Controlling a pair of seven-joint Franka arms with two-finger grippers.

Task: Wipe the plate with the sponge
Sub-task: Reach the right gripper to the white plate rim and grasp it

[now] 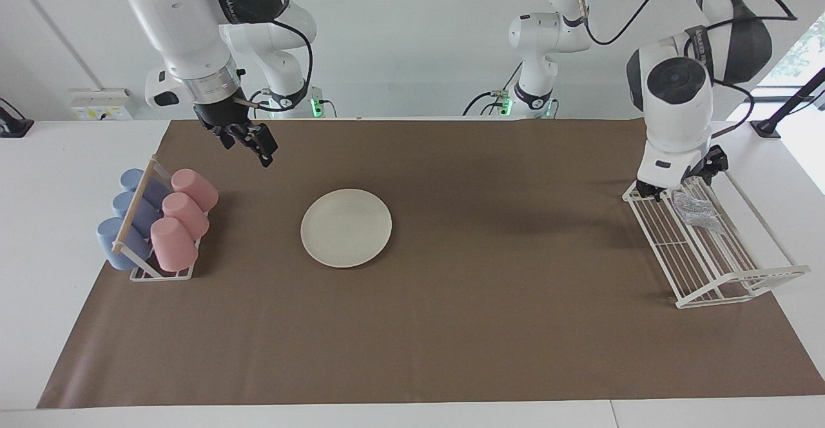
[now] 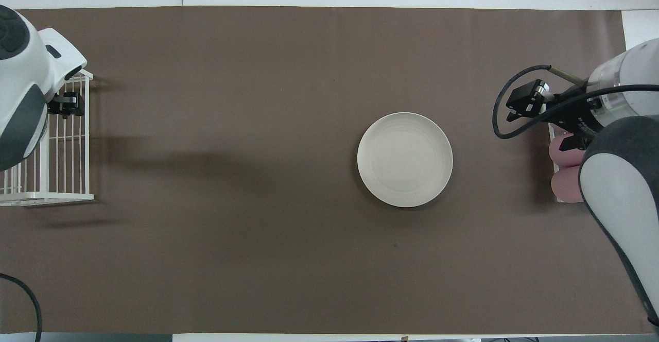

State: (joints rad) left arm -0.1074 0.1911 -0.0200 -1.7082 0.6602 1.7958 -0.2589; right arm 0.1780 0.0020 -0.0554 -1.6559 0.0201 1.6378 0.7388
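Now we see left gripper [image 1: 677,186] low over rack [image 1: 709,254] beside sponge [image 1: 696,211], jaws open; right gripper [image 1: 248,141], also open, hangs above mat near plate [image 1: 346,227].

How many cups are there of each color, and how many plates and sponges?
Pink cups: 3
Blue cups: 3
Plate: 1
Sponge: 1, lying in the white wire rack
Total: 8
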